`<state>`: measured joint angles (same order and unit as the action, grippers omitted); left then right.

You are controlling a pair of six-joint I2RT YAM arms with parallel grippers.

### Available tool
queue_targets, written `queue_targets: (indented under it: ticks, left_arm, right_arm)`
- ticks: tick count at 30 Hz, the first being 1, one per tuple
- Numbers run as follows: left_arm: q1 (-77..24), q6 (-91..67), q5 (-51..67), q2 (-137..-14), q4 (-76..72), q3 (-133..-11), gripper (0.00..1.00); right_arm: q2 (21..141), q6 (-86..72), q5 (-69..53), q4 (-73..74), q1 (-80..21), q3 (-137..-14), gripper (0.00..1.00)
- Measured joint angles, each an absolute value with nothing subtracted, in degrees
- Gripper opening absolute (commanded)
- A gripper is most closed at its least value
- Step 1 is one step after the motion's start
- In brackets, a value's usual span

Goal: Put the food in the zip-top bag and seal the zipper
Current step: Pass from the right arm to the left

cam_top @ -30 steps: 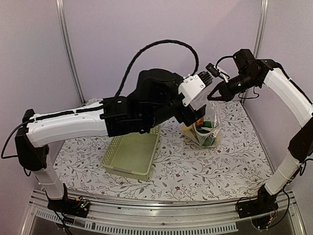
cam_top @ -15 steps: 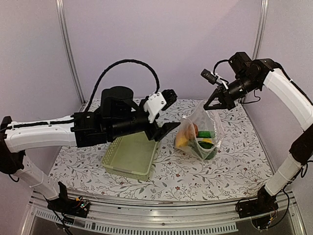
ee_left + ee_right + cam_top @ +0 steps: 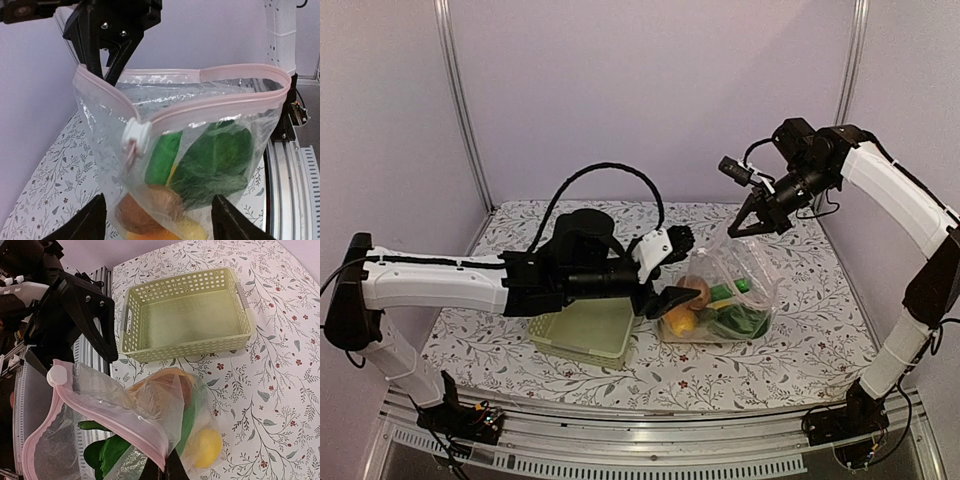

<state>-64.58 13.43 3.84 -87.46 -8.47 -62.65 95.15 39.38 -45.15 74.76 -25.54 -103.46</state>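
The zip-top bag (image 3: 725, 295) hangs by one top corner, its bottom resting on the table. My right gripper (image 3: 742, 225) is shut on that corner of the pink zipper (image 3: 100, 410). The mouth gapes open, and a white slider (image 3: 135, 135) sits on the strip. The food lies inside: a reddish-brown round one (image 3: 145, 207), a green cucumber (image 3: 162, 155), bok choy (image 3: 215, 162) and a yellow lemon (image 3: 205, 447). My left gripper (image 3: 670, 270) is at the bag's left side, open. In the left wrist view its fingers (image 3: 87, 225) stand either side of the bag's lower part.
A pale green slatted basket (image 3: 585, 330) stands on the flowered tablecloth (image 3: 790, 340) just left of the bag, under my left forearm; nothing shows inside it in the right wrist view. Metal rails run along the table's near edge (image 3: 650, 455).
My left arm has swung down and low, bringing its gripper up to the bag's left side with the jaws a little narrower. My right gripper has drifted left, and the bag has slumped wider.
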Motion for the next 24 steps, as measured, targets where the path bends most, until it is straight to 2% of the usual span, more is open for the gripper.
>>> queue_targets:
  ticks: [14,17,21,24]
  left_arm:
    - [-61.0,9.0,10.9,-91.9,-25.9,-60.9,0.51]
    - [-60.0,7.5,12.1,-93.0,-27.8,-60.9,0.45]
    - [-59.5,5.8,14.2,-93.8,-29.1,-60.8,0.43]
    - [-59.4,4.8,15.3,-93.8,-30.5,-60.2,0.36]
  right_arm:
    - [98.7,39.5,-45.3,76.1,-25.5,-106.8,0.0]
    - [98.7,39.5,-45.4,76.3,-25.5,-107.4,0.0]
    - [98.7,39.5,-45.4,76.3,-25.5,-107.4,0.0]
    - [98.7,39.5,-45.6,76.4,-25.5,-107.4,0.0]
